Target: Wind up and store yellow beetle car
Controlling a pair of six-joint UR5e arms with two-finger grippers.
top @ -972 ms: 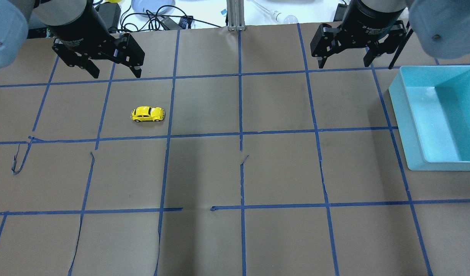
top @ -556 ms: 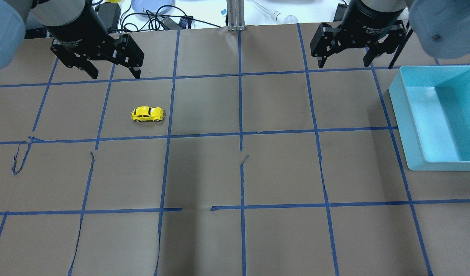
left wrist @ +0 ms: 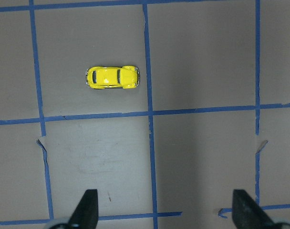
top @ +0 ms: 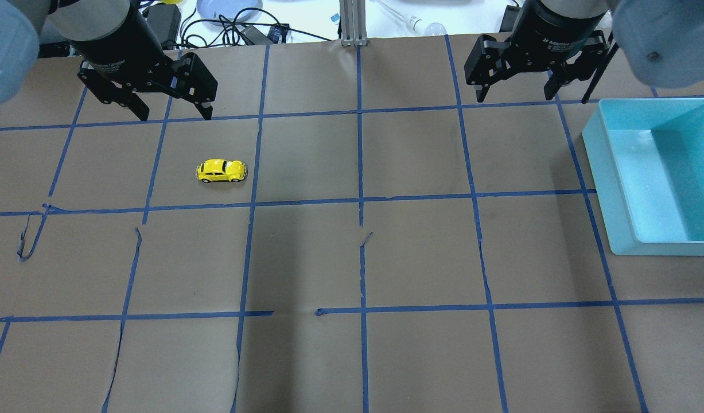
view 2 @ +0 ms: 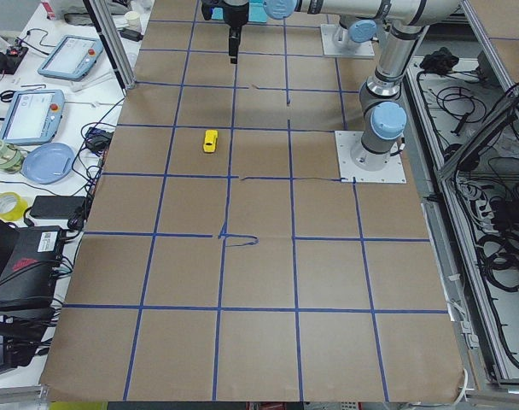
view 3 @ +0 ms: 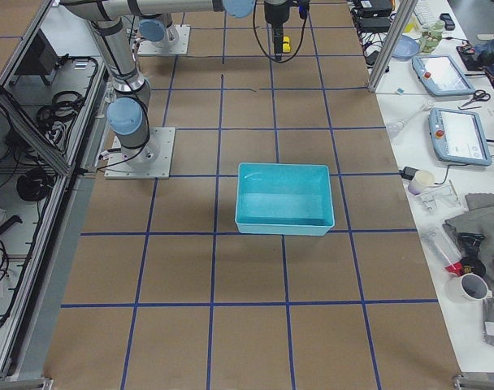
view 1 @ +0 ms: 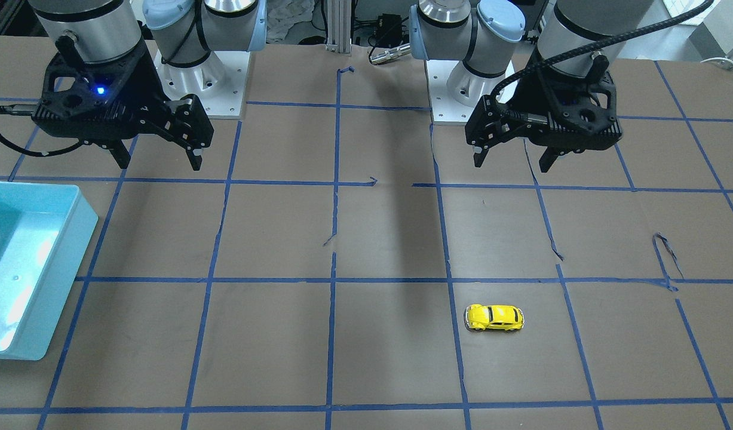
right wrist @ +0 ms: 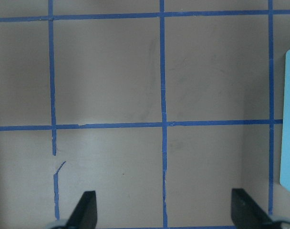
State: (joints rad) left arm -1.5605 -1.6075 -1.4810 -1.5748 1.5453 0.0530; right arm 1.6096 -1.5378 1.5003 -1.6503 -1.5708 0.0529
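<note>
The yellow beetle car [top: 221, 171] lies seemingly well beyond the left fingers [top: 202, 100].

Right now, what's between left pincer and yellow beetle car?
Nothing but brown paper and a blue tape line separates left pincer from yellow beetle car, per left wrist view.

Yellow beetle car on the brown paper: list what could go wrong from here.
1. The small glossy yellow beetle car sits free on its wheels; the wide-open left gripper could nudge it rolling or slip off its rounded body.
2. The rectangular teal plastic bin lies far to the right, so the carry across risks a drop.
3. Released wound, it may snag a torn paper seam.
</note>
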